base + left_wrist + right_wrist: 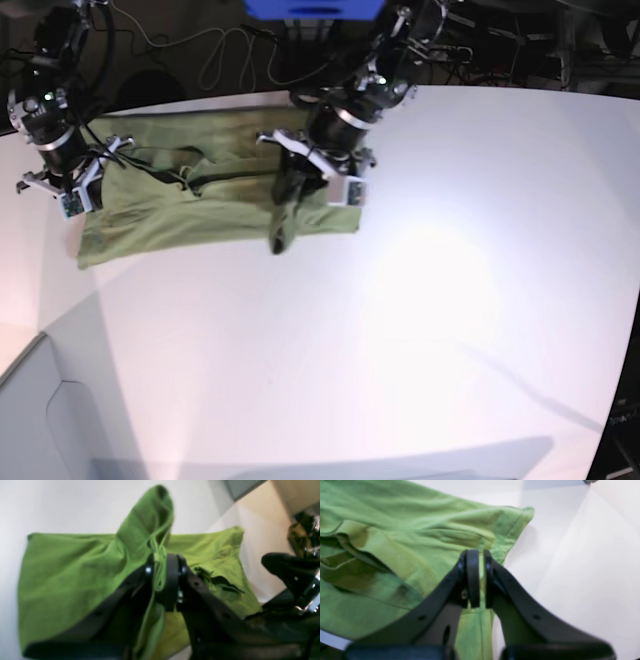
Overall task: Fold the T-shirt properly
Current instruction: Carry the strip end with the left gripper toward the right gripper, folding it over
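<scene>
The olive-green T-shirt (200, 215) lies spread on the white table at the back left. My left gripper (285, 203) is shut on a bunch of its cloth near the right end, and a fold hangs down from the fingers. In the left wrist view the gripper (162, 562) pinches a raised ridge of the shirt (70, 575). My right gripper (84, 192) is at the shirt's left end. In the right wrist view it (478, 557) is shut on the shirt's edge (407, 537) near a corner. The neck label is hidden.
The white table (420, 300) stretches wide to the right and front of the shirt. Cables (215, 55) and a blue object (315, 8) lie beyond the back edge. The table's left edge runs close to my right arm (50, 110).
</scene>
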You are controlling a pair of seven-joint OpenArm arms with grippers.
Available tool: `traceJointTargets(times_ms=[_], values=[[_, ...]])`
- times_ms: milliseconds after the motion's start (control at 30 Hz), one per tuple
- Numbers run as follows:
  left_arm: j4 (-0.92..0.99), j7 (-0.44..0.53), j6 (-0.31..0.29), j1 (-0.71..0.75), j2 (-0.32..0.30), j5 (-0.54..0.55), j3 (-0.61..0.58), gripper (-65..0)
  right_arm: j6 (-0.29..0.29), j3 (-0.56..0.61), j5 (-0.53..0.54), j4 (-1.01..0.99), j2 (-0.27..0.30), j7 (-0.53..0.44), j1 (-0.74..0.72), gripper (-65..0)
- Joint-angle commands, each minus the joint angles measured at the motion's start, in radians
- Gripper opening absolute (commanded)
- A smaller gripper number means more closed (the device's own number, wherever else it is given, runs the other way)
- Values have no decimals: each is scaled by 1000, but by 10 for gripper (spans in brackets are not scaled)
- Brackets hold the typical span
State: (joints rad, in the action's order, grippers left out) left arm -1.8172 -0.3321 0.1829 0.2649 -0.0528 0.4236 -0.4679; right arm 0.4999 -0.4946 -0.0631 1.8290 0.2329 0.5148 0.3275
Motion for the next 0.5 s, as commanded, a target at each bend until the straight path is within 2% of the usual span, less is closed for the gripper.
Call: traceJointTargets(times_ms=[0,133,467], values=[[3,24,-7,-20,9,8,-27,-650,4,-8,10,19,13,-23,-1,-646],[80,26,-7,-69,20,8,-79,-650,4,-6,10,21,15,-23,15,-646],[167,26,-7,-114,66,8,-88,-650,4,-8,10,21,21,-23,23,-646]])
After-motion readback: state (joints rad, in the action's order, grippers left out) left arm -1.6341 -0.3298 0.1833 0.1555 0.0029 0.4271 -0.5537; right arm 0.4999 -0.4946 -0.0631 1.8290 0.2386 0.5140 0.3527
